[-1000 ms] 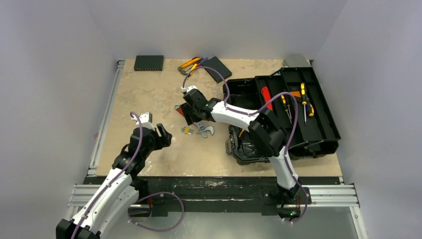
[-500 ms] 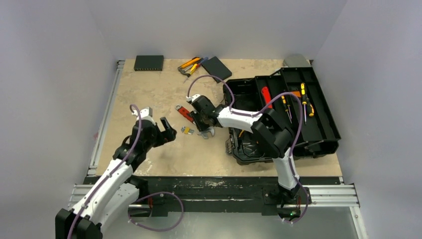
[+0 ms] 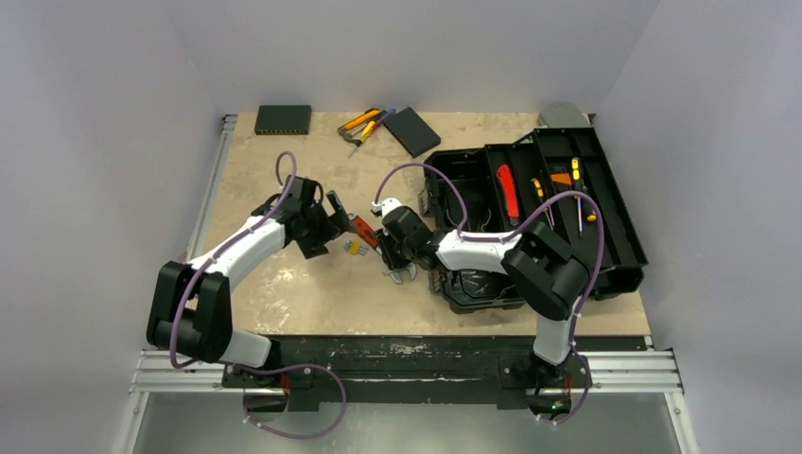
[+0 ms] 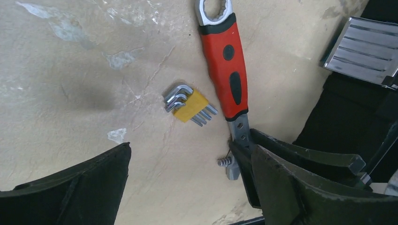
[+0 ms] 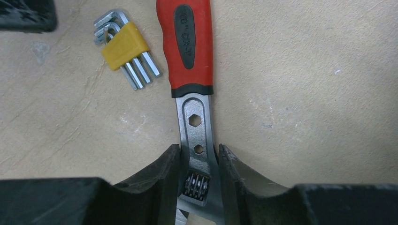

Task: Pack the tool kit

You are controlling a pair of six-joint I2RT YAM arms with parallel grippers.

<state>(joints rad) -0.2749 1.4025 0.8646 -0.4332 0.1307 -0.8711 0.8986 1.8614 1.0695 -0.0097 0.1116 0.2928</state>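
Red-handled wrench lay flat on the table, just left of the open toolbox and beside the yellow hex-key set. My right gripper had just narrowed onto its steel shank by the adjuster, so I judged the pick for packing made but the lift not yet begun. A second before, that gripper stood wider over the handle, and my left gripper, then out over the table's left part, had since swung in by the handle's ring end, jaws spread wide and holding nothing.
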